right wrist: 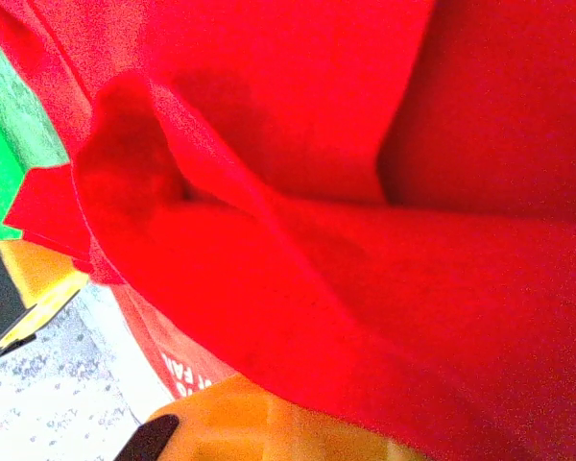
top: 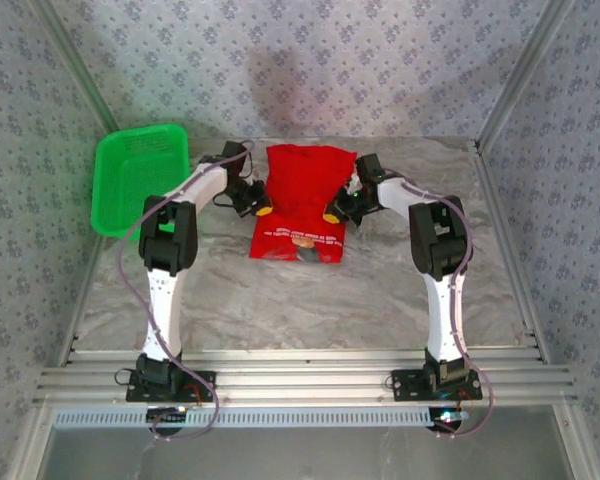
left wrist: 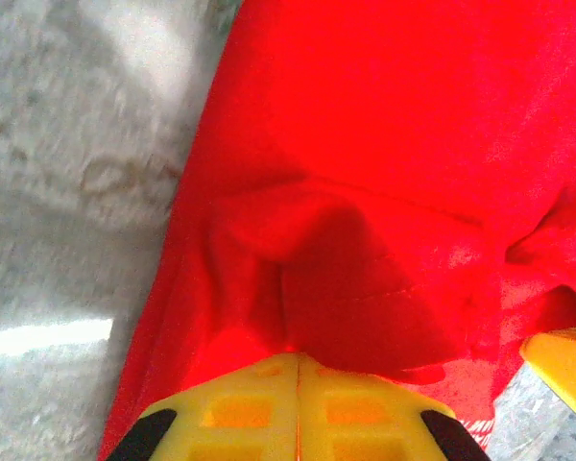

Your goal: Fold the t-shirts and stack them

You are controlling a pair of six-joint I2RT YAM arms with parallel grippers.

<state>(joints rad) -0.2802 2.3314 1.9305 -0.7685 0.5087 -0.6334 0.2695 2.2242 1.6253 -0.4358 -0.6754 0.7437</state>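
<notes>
- Left gripper (top: 263, 208) is seen closed on the left edge of the red t-shirt (top: 305, 195); in the left wrist view its yellow fingers (left wrist: 240, 413) are pressed together, with a pinch of red cloth bunched just beyond them.
- Right gripper (top: 335, 212) is closed on the shirt's right edge; in the right wrist view, folds of cloth are draped over its yellow finger.
- The t-shirt is laid on the marbled table (top: 280, 300), far of centre, between the two grippers, and a printed strip is shown along its near edge.
- A green mesh basket (top: 140, 180) is placed at the far left, apart from the shirt.
</notes>
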